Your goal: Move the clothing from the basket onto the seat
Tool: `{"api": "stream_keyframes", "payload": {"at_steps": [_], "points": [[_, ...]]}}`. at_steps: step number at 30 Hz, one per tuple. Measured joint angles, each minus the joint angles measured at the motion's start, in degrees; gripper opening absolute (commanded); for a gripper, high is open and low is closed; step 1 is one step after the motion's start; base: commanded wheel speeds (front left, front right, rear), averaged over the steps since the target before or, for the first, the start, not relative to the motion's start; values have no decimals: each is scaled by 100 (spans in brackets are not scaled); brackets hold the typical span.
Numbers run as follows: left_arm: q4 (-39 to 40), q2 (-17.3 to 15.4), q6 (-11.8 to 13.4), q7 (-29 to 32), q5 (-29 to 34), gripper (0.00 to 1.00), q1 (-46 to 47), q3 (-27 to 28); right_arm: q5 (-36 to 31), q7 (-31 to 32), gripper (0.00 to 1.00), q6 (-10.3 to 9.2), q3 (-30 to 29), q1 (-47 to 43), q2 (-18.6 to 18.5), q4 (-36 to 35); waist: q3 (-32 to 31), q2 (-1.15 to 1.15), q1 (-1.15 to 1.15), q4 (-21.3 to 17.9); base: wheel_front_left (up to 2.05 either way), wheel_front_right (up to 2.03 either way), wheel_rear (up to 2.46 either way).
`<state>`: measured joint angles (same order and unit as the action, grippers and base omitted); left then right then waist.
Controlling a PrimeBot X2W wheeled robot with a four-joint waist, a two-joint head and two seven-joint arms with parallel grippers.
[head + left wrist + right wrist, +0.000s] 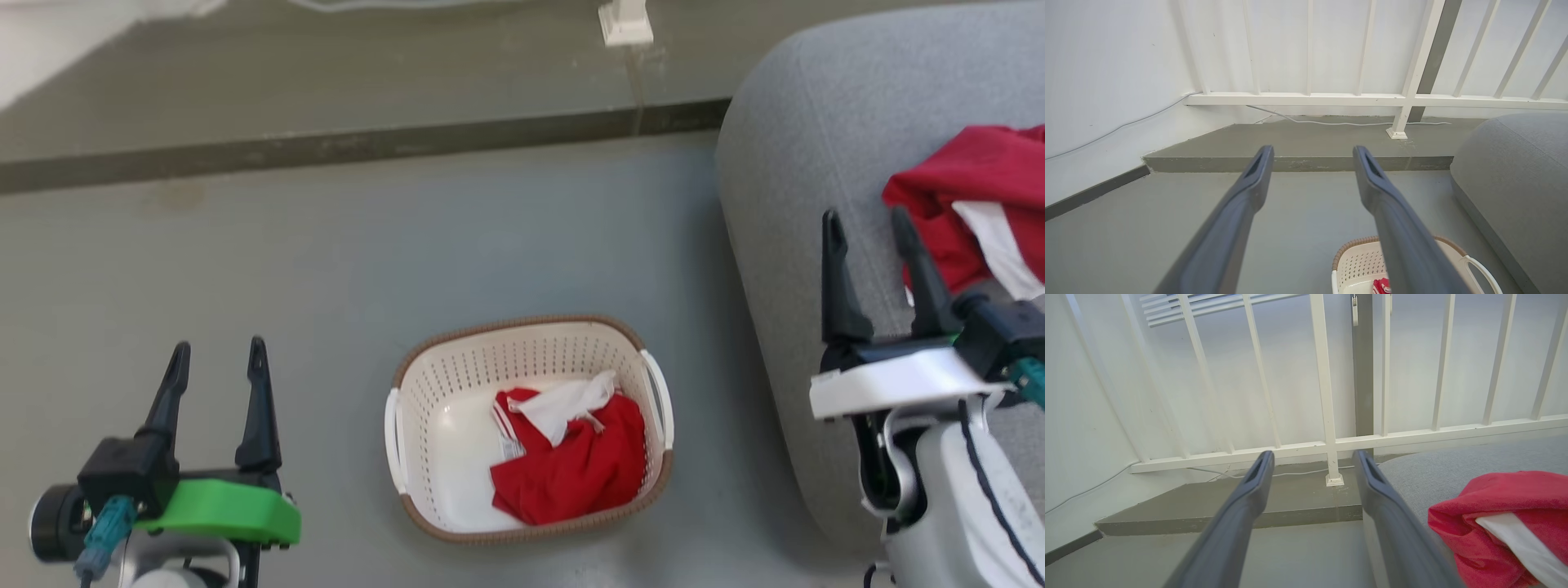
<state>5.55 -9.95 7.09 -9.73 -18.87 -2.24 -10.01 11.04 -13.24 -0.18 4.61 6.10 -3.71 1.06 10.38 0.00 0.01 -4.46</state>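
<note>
My left gripper (220,345) released, basket (522,322) right of its fingers; my right gripper (864,215) released, red garment (963,171) beside its right finger

Garment (571,467) in basket (457,363); garment (967,192) on seat (816,155)

Soft, even daylight, with only faint shadows. A pale bluish sheen lies on the floor (506,237) ahead of the left gripper (220,346). The head view is slightly soft. In both wrist views the railing (1298,99) bars bow toward the edges, and the fingers (1237,220) blur near the lens.
</note>
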Motion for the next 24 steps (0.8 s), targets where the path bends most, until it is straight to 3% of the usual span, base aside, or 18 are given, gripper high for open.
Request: {"api": "stream_keyframes", "payload": {"at_steps": [11, 24], "points": [[-215, -43, -164, 322, 261, 100, 885, -336, 14, -1, 100, -42, -149, 794, -43, -196, 869, 0, 1, -43, 0, 0, 0], [-994, 0, -719, 875, 725, 100, 2250, -1293, 13, -8, 100, -42, -201, 1687, -113, -461, 1932, 0, 0, -115, 0, 0, 0]]}}
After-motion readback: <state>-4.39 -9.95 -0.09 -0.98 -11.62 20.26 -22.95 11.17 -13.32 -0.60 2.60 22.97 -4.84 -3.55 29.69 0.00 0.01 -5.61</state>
